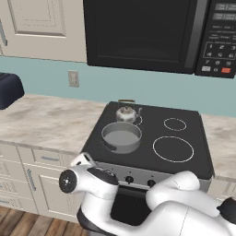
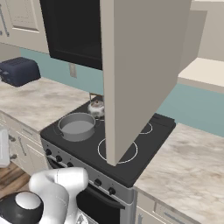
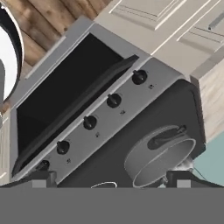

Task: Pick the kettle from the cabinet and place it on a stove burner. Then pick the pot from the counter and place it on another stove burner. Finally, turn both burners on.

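The kettle (image 1: pixel 126 113) and pot (image 1: pixel 121 137) already sat on the stove, kettle at twelve o'clock from the pot. The gripper (image 3: pixel 109 179) stood apart, empty; only the knobs (image 3: pixel 113 100) remained.

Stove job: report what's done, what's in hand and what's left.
Done: the kettle stands on the rear left burner of the cooktop, and the pot sits on the burner in front of it. In hand: nothing; the pincer is open and hangs above the front edge, looking down on the knobs. Left: turning both burners on.
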